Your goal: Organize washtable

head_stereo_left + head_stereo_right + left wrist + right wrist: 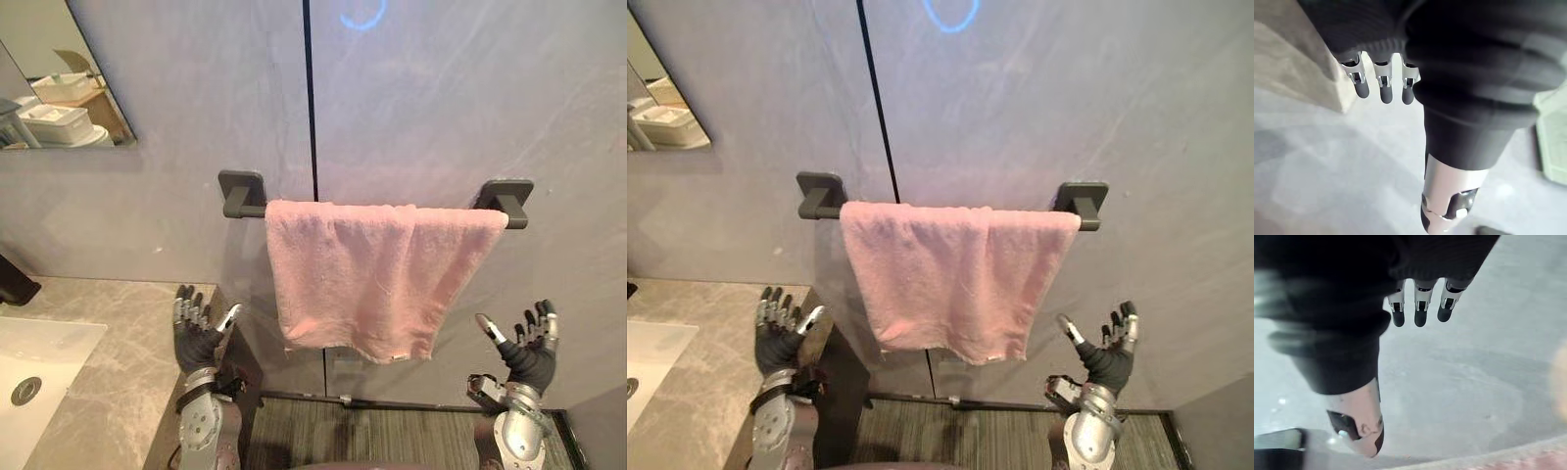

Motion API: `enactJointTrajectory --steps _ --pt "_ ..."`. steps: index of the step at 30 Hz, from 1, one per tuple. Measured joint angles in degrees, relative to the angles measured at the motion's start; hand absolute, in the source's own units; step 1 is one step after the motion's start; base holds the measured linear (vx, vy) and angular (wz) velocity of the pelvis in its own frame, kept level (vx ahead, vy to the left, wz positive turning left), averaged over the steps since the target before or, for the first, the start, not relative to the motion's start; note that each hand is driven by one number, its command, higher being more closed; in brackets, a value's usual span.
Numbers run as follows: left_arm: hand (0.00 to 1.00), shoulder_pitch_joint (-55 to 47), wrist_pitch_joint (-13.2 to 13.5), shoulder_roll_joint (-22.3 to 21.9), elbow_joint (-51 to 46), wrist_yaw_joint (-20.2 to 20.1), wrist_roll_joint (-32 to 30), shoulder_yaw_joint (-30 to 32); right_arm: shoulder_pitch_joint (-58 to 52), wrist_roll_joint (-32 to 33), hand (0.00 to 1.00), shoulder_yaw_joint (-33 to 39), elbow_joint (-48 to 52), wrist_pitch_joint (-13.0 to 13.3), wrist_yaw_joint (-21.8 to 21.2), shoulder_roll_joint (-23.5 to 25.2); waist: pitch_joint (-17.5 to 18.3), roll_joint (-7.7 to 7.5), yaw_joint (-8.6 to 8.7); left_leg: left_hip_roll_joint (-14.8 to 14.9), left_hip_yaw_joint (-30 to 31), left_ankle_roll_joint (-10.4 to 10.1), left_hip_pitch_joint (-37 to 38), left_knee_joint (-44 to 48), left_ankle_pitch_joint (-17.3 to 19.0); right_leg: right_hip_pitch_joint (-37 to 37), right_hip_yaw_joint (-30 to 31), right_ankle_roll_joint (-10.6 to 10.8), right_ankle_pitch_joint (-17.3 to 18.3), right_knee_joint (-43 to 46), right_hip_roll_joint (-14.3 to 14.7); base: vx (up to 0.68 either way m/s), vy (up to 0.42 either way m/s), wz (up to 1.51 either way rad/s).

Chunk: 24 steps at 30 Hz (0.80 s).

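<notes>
A pink towel (367, 279) hangs folded over a dark wall-mounted rail (242, 193), its lower edge uneven and free. My left hand (196, 338) is raised to the left of the towel's lower part, fingers straight and open, holding nothing. My right hand (529, 351) is raised below the rail's right bracket (509, 201), also open and holding nothing. Both hands stand apart from the towel. In the left wrist view the left hand's fingers (1382, 85) point at the grey wall; in the right wrist view the right hand's fingers (1420, 308) do the same, with a pink strip of towel (1528, 458) at the edge.
A marbled grey countertop (108, 372) with a white sink basin (34, 367) lies at the lower left. A mirror (54, 78) hangs on the grey wall at the upper left. A dark striped mat (392, 436) covers the floor below the towel.
</notes>
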State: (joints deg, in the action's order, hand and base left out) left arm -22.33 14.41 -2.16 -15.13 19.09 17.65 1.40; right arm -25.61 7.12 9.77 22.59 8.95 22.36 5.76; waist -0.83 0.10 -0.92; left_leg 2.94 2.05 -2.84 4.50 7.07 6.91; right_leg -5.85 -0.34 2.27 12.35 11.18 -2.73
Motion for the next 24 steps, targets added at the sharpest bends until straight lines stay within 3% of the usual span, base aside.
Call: enactJointTrajectory --steps 6,10,16,19,24 --pt "0.00 -0.1 2.6 0.1 -8.5 0.0 -0.4 2.6 3.3 -0.7 0.00 2.0 6.1 3.2 -0.9 -0.6 1.2 -0.14 0.10 -0.2 0.0 0.0 0.5 0.0 0.0 0.1 0.2 -0.2 0.4 0.9 0.0 -0.03 -0.002 0.00" --pt "0.00 2.1 5.7 0.1 -13.8 0.0 -0.9 5.1 9.5 -0.7 0.00 4.2 8.5 7.4 -4.4 -1.9 2.1 0.02 0.20 -1.0 1.1 0.1 1.2 -0.1 -0.1 -0.7 0.3 -0.3 0.3 0.8 -0.1 -0.01 0.006 0.02" --pt "0.00 4.2 7.5 0.8 -19.0 -1.1 -0.2 5.2 15.9 0.3 0.00 4.8 11.0 9.9 -8.4 -2.7 2.4 0.25 0.19 -1.5 1.8 0.2 1.4 -0.2 -0.2 -1.1 0.3 -0.3 0.3 0.6 -0.2 -0.01 0.008 0.04" --pt "0.00 7.7 9.0 1.6 -20.8 -4.1 3.0 2.8 18.2 4.0 0.00 1.7 12.2 11.1 -12.4 -4.5 2.4 0.26 0.20 -1.6 2.1 0.3 1.4 -0.3 -0.2 -1.3 0.2 -0.1 0.2 0.4 -0.3 0.00 0.006 0.02" --pt "0.00 9.4 9.4 3.6 -20.8 -12.1 10.0 -8.7 19.4 14.0 0.00 -8.6 12.2 12.1 -22.2 -5.8 2.3 0.29 0.34 -1.9 2.3 0.4 2.2 -0.8 -0.3 -2.7 0.2 0.0 -0.6 -1.6 -0.5 0.00 0.000 0.00"
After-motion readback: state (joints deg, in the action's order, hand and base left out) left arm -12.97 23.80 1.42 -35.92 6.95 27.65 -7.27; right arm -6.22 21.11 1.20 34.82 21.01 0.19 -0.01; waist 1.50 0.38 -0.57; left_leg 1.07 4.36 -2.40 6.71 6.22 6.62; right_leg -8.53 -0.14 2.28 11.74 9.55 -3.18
